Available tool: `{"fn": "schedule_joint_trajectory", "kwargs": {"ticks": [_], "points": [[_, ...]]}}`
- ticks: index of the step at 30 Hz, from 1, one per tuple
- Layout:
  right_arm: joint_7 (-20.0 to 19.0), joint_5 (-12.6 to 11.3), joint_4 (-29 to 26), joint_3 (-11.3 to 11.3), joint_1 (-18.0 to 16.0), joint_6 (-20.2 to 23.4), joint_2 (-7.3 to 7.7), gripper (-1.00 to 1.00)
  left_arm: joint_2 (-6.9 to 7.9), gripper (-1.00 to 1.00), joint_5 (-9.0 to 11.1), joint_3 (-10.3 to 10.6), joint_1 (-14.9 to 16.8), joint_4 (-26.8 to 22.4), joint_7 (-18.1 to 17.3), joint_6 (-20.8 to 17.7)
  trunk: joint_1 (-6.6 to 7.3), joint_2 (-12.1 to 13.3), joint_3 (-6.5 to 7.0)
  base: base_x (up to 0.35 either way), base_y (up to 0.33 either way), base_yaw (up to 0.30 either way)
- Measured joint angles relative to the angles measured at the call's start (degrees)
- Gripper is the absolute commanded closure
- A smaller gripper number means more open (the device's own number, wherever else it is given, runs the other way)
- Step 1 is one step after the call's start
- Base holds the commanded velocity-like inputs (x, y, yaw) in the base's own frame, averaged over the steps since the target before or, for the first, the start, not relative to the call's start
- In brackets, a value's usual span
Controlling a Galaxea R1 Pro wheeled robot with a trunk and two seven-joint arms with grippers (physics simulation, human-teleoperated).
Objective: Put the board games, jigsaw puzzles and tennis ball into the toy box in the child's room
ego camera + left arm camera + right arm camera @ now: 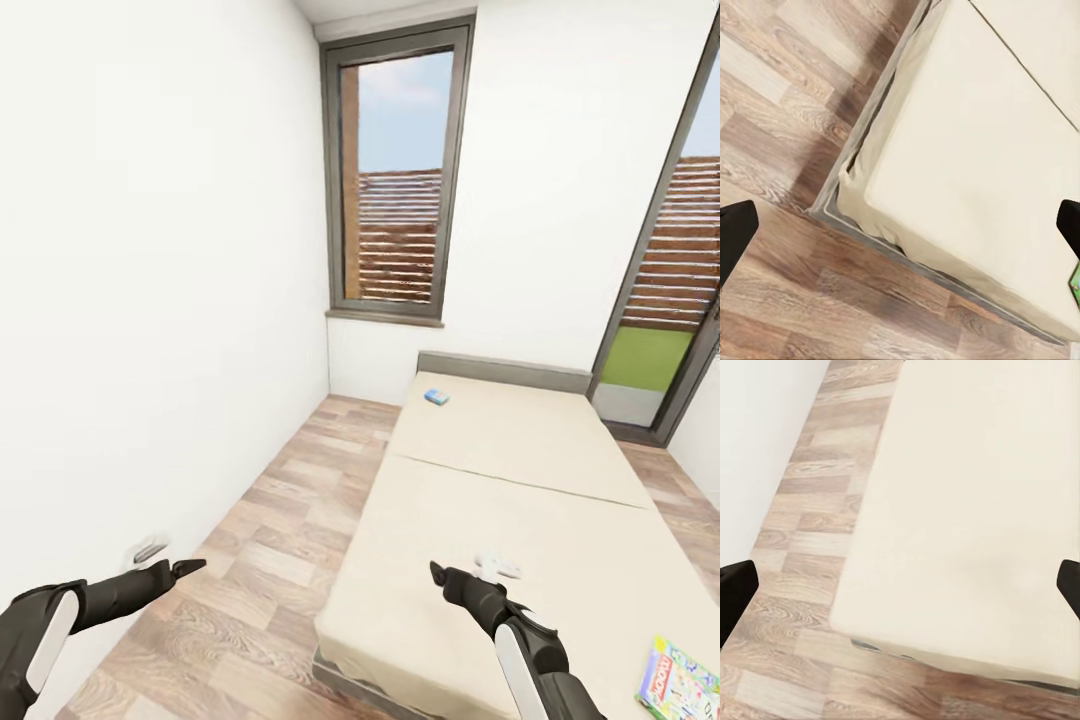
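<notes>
Board games on bed [520,500]: colourful one [680,680] near right edge, small blue one [436,396] far by headboard. Left end effector [190,567] and right end effector [436,572] both empty, fingers spread wide. Advice: roll closer, reach right arm to near game, grip by edge.

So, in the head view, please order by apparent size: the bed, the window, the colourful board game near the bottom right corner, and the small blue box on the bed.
1. bed
2. window
3. colourful board game, cut by the picture's edge
4. small blue box, which lies farther away, so its true size is unsure.
</notes>
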State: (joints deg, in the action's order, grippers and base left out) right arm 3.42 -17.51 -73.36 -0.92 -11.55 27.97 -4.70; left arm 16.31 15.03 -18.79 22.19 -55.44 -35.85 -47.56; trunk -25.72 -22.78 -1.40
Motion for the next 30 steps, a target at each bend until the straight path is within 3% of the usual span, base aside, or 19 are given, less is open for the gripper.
{"fn": "schedule_joint_trajectory", "kwargs": {"ticks": [16,30], "points": [[0.0,0.0,0.1,0.0,0.0,0.0,0.08,-1.00,0.02,-1.00,-0.1,-0.3,0.0,0.0,0.0,0.0,0.00,0.0,-1.11,0.246,0.219,-0.189],[0.0,0.1,0.0,-0.1,0.0,-0.5,-0.10,-1.00,0.04,-1.00,0.0,-0.3,0.0,0.0,0.0,0.0,-0.01,0.0,-1.20,0.223,0.199,-0.133]]}}
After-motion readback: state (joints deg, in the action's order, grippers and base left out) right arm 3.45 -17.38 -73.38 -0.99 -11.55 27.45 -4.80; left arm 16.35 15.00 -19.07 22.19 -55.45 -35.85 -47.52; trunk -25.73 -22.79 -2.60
